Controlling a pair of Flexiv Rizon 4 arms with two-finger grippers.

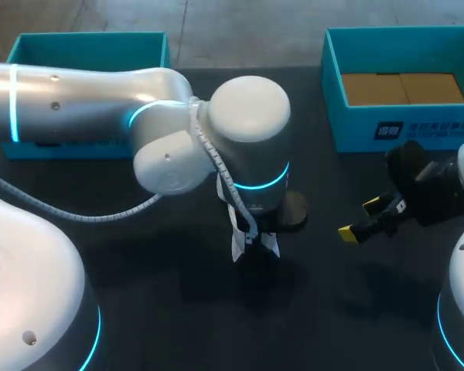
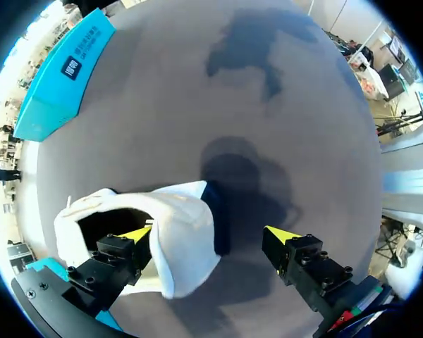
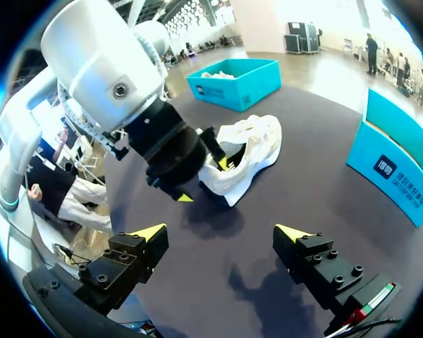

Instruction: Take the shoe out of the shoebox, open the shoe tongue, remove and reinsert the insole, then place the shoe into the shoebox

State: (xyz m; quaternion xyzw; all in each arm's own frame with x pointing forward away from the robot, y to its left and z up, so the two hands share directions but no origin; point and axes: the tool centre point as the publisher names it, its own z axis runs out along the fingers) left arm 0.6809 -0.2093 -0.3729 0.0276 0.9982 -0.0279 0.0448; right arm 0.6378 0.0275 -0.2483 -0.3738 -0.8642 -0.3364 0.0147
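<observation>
Two pincers wide apart: left pincer (image 2: 210, 234), one tip inside limp white shoe (image 2: 183, 236); right pincer (image 3: 222, 231) empty.

In the head view, the shoe (image 1: 238, 241) is almost wholly covered by the wrist of the left arm (image 1: 139, 100). Only a white sliver is seen at the middle of the counter (image 1: 356, 309), and the left pincer (image 2: 210, 236) is hidden there. The shoebox (image 1: 85, 48) at 11 o'clock is partly masked by that arm. The right arm (image 1: 441, 182) is cut off at 3 o'clock. In the left wrist view, one fingertip (image 2: 136, 233) is half buried in the shoe's opening; contact cannot be judged.
</observation>
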